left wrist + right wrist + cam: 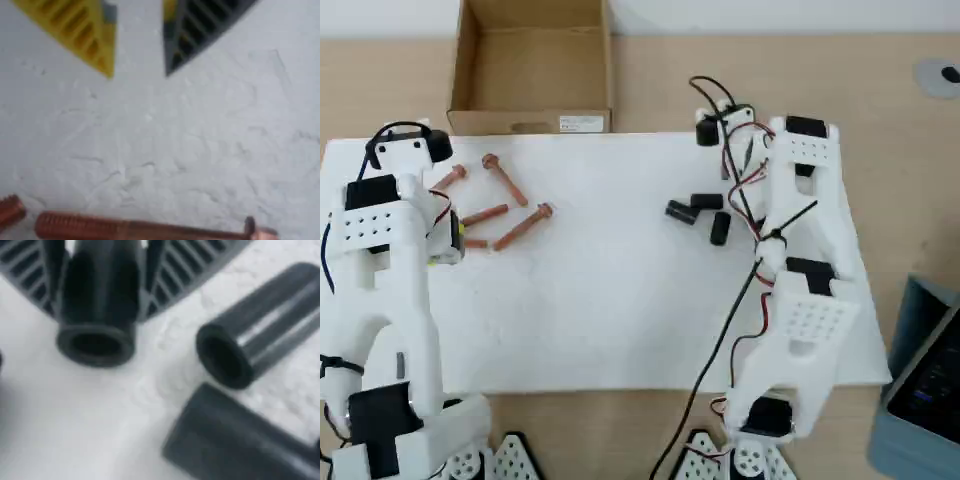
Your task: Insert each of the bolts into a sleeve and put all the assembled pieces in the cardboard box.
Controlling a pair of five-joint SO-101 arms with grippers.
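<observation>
Left gripper [137, 72] spread and empty; bolt [140, 229] lies crosswise just beside it. Right gripper [97, 305] clamped on sleeve [95, 342]

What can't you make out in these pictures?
1. Left wrist view: bolt, partly cut off by the frame edge, blurred.
2. Right wrist view: sleeve, far end hidden inside the right gripper.
3. High view: lowest bolt, mostly under the left arm; cardboard box, far wall cropped.
</observation>
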